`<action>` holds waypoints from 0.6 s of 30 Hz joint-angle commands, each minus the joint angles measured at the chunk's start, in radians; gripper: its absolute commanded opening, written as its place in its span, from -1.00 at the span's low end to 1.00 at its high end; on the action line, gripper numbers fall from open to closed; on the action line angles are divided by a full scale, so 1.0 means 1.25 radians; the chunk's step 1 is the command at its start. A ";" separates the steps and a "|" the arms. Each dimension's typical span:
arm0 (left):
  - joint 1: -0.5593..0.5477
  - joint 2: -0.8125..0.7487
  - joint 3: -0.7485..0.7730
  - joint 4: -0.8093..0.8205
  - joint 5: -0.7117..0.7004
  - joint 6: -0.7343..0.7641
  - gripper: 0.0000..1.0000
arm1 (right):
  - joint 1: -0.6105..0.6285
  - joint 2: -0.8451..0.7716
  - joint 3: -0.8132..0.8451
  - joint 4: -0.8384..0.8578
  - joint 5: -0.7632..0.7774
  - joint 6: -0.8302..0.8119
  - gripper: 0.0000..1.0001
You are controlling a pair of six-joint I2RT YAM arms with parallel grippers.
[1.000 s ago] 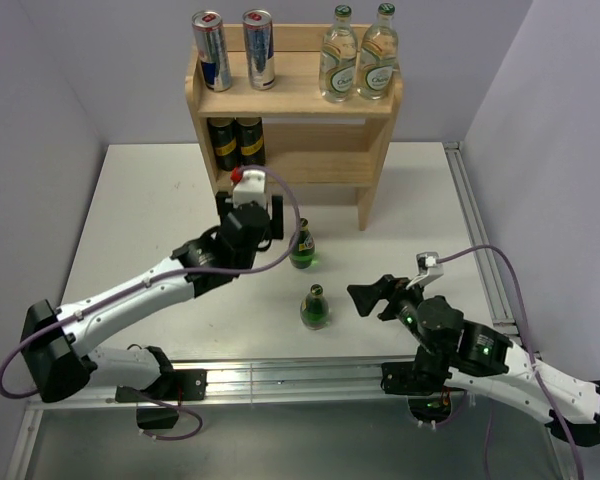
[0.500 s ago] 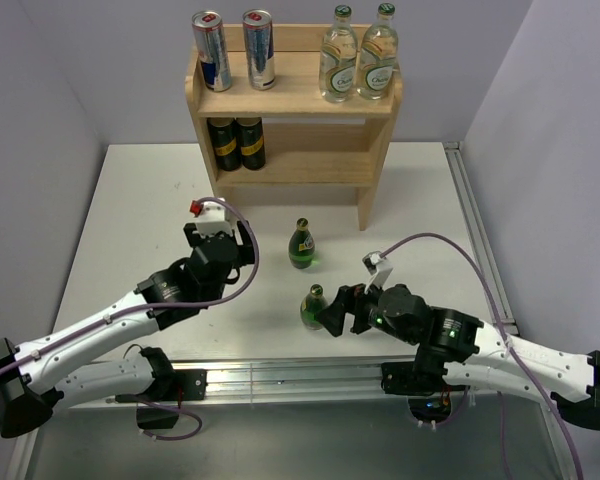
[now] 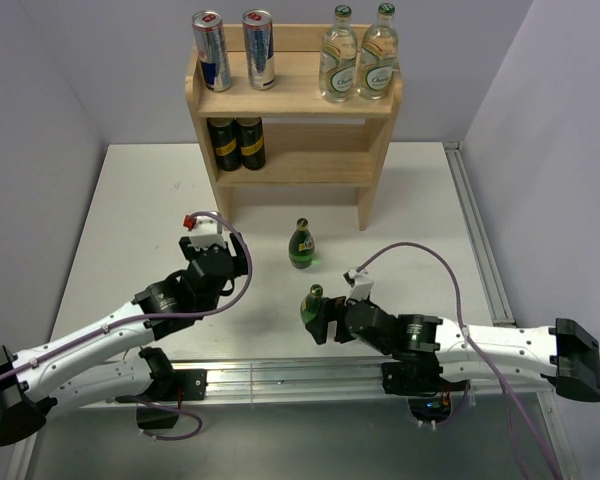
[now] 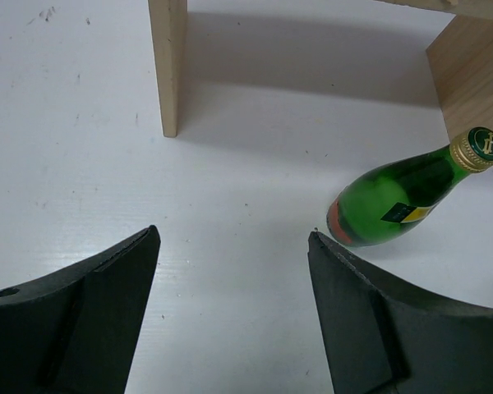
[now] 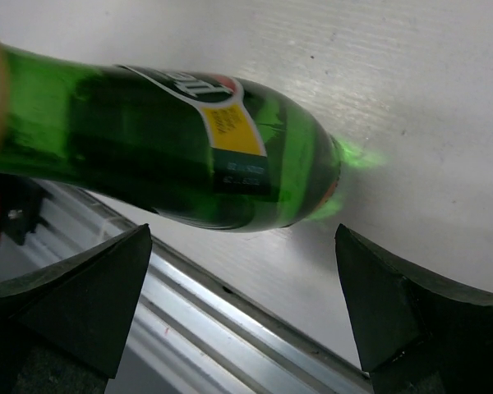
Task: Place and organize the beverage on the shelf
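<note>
I'm going for the nearer green bottle (image 3: 313, 307), which is standing on the surface (image 3: 140, 200) well short of the shelf (image 3: 290, 100); my right pincer (image 5: 240, 234) is nearing it, wide apart. Next I'm needing a firm squeeze, while the left pincer (image 4: 232, 238) is hanging open and empty.

Glossy green glass bottle (image 5: 189, 156), matt white table (image 4: 107, 164), pale wood shelf (image 3: 292, 104).

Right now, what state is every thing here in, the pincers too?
left pincer: open, empty.
near green bottle: upright on table.
right pincer: open, approaching near green bottle, not gripping.
far green bottle: upright on table, capped.
silver-and-blue cans: upright, shelf top tier.
clear bottles: upright, top tier, capped.
dark cans: upright, lower tier.
</note>
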 commanded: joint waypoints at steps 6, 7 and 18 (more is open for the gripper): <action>-0.004 -0.015 -0.038 0.063 -0.021 -0.024 0.58 | 0.067 0.068 -0.048 0.146 0.271 0.058 1.00; -0.004 -0.017 -0.047 0.071 -0.021 -0.027 0.58 | 0.069 0.073 -0.057 0.156 0.283 0.048 1.00; -0.004 -0.014 -0.080 0.094 -0.045 -0.046 0.57 | 0.118 0.252 -0.133 0.492 0.449 -0.034 1.00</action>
